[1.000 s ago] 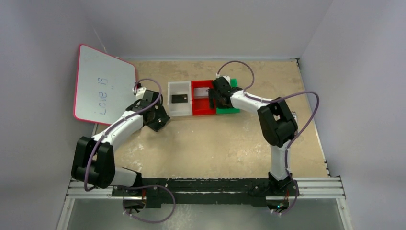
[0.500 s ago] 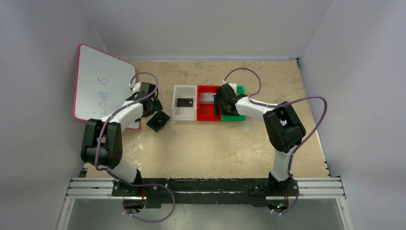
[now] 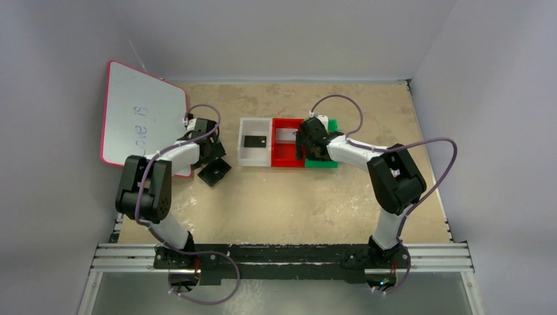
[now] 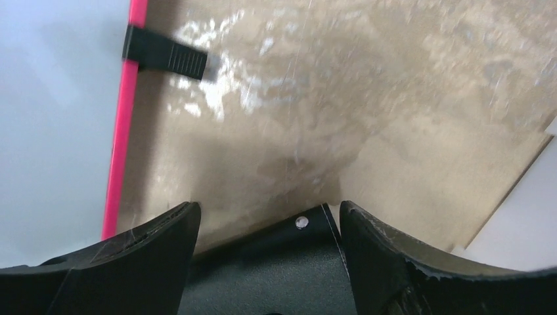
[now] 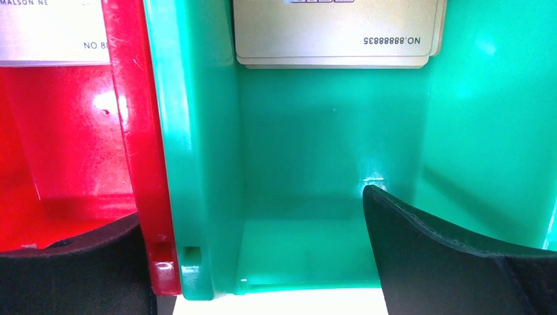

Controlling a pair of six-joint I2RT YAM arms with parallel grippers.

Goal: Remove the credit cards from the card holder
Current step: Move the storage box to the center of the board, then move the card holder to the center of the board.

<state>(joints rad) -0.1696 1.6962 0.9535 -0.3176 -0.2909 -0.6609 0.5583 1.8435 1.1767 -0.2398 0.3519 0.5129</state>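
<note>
Card holder [image 3: 215, 172]: black and squarish, it's flat on the mottled tan table [image 3: 295, 210], just beside your left gripper [image 4: 269, 211] and near the pink-edged whiteboard [image 3: 141, 121].
Left wrist view alone: you get a smooth black corner of the holder with one small silver stud [image 4: 301, 223], sitting right between the dark fingers [image 4: 131, 262].
Left jaws: apart around that corner, and you can't tell whether they pinch it.
Top view alone: the black card [image 3: 253, 141] lies flat in the white bin [image 3: 255, 158].
Silver-grey card [image 3: 286, 134]: in the red bin [image 3: 286, 155], and both views catch it.
Right wrist view alone: the gold-tan card [image 5: 335, 29], round-cornered with printed digits, lies in the glossy green bin [image 5: 315, 164].
Right gripper [image 5: 253, 213]: your jaws are spread wide and empty, straddling the red-green wall.
</note>
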